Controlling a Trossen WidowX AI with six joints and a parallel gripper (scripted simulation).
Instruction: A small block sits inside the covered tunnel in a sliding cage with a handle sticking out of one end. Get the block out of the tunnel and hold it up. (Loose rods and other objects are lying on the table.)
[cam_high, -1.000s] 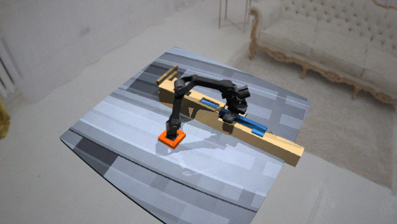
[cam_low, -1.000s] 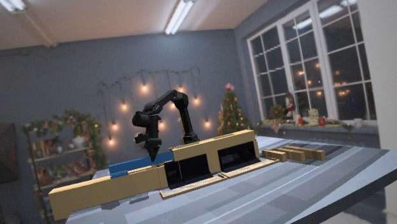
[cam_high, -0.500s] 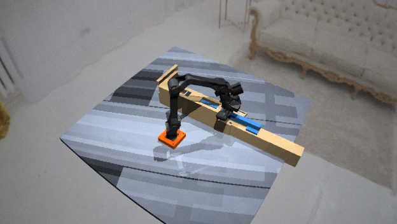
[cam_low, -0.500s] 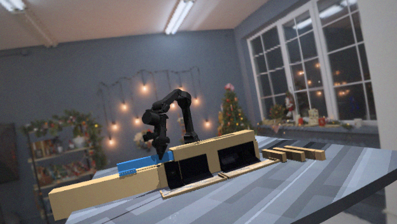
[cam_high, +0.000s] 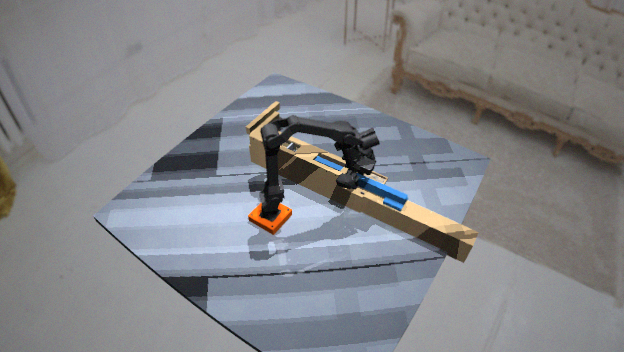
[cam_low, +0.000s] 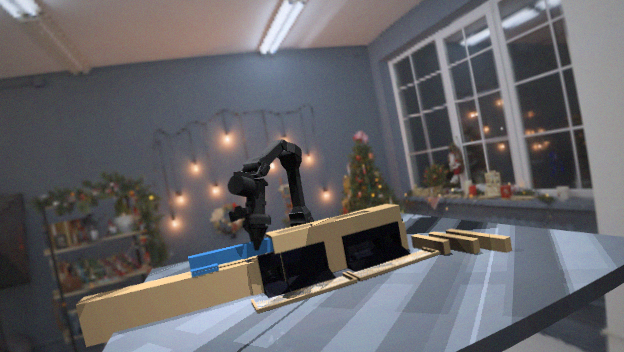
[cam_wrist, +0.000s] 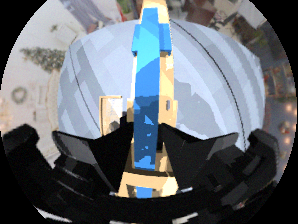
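Observation:
The wooden tunnel (cam_high: 262, 152) (cam_low: 334, 250) (cam_wrist: 150, 181) has dark side windows and a top opening. A long wooden rail (cam_high: 440, 220) (cam_low: 160, 300) runs on from its end. A blue handle bar (cam_high: 385, 190) (cam_low: 215, 256) (cam_wrist: 147, 75) with a wider piece near its far end sticks out of the tunnel above this rail. Blue also shows through the tunnel's top opening. My gripper (cam_high: 356, 181) (cam_low: 256, 247) (cam_wrist: 147, 125) points down just outside the tunnel end. It is part open, with one finger on each side of the bar. I cannot make out the small block.
Several loose wooden rods (cam_low: 434, 245) (cam_high: 263, 116) lie near the tunnel's other end. A low wooden ledge (cam_low: 305, 298) runs along the foot of the windowed side. The orange arm base (cam_high: 274, 225) stands on the opposite side of the tunnel.

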